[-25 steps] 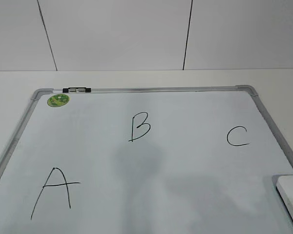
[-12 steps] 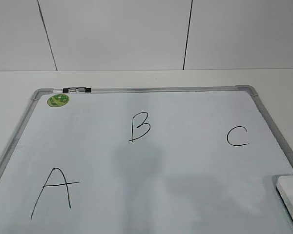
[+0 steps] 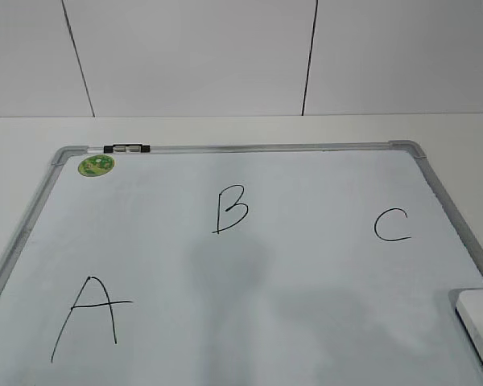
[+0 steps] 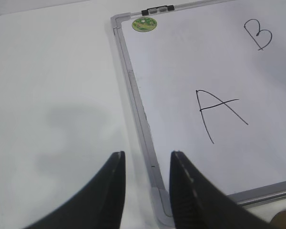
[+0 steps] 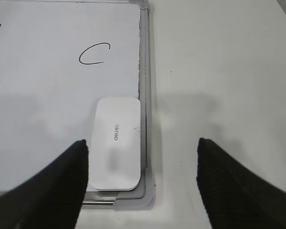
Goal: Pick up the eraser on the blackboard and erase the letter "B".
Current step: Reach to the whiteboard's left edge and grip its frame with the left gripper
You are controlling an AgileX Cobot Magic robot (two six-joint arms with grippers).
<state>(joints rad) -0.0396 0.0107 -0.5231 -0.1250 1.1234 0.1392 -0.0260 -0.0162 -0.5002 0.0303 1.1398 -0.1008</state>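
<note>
**Still at the start: eraser not picked up, "B" intact**

Right gripper (image 5: 143, 181): spread wide, empty, held above the near right corner of the blackboard (image 3: 435, 181). Eraser (image 5: 116, 143): flat on the board against the right frame, just inside the left finger (image 5: 47, 191) and well apart from the right finger, untouched. Letter "B" (image 3: 230, 209): whole, mid-board, far ahead and left of those fingers; "C" (image 5: 94, 53) between eraser and far edge. Left gripper (image 4: 147, 191): narrowly parted, nothing held, straddling the board's left frame at its near corner; "A" (image 4: 219, 113) ahead and right of its fingers. Green sticker (image 3: 96, 166) at far left corner. Judged remaining: descent, grasp, carry, wipe — everything.
</note>
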